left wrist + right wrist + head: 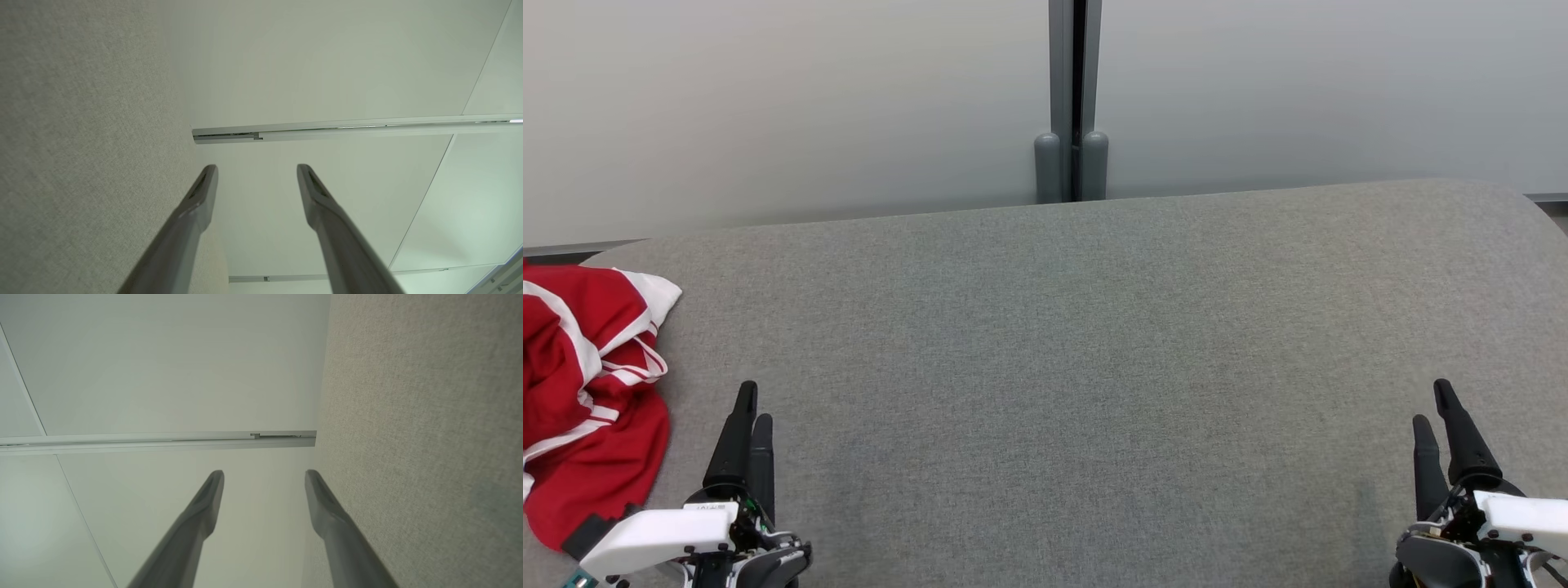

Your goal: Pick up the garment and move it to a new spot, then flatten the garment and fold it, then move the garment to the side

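Observation:
A red garment [580, 400] with white stripes lies crumpled at the left edge of the grey fabric table [1078, 367], partly cut off by the head view's edge. My left gripper [753, 402] rests at the lower left, just to the right of the garment and apart from it. Its two dark fingers [196, 204] stand spread in the left wrist view with nothing between them. My right gripper [1433, 402] sits at the lower right, far from the garment. In the right wrist view its fingers [322, 502] are also spread and empty.
A pale wall [792, 106] runs behind the table, with a grey post [1072, 106] rising at the middle of the far edge. The table's grey cloth stretches wide between the two grippers.

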Available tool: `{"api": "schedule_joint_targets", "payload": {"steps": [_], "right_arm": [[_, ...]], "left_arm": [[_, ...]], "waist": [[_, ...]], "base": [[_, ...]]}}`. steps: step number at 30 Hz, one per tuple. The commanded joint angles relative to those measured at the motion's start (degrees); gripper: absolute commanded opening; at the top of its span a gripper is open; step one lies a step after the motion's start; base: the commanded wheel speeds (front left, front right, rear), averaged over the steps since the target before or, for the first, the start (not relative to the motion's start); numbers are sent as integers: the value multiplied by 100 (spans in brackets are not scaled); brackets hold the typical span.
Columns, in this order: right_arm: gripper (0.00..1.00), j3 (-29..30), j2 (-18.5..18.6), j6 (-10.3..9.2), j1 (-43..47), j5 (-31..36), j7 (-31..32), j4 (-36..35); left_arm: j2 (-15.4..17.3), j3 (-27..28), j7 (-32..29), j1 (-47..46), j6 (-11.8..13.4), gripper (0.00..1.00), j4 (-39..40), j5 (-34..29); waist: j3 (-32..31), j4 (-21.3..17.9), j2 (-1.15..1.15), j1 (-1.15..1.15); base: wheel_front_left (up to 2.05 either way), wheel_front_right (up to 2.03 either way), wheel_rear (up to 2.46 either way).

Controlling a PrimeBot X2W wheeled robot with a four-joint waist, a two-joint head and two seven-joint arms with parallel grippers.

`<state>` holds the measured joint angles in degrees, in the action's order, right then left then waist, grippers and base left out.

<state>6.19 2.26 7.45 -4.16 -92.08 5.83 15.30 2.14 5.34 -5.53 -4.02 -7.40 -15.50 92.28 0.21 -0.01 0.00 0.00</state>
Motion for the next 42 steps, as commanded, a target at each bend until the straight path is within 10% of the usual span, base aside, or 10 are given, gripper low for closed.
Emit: {"api": "schedule_joint_targets", "payload": {"steps": [1, 42], "right_arm": [[100, -29, 50, 2, -136, 59, -52, -149], [100, -645, 540, 3, -37, 4177, -865, -760]], "left_arm": [[40, -39, 36, -198, -3, 100, 128, -45], [215, -513, 1027, -195, 12, 100, 706, -4155]], "waist": [[1, 0, 0, 0], [-11, 22, 0, 0]], "base": [[0, 0, 0], [0, 0, 0]]}}
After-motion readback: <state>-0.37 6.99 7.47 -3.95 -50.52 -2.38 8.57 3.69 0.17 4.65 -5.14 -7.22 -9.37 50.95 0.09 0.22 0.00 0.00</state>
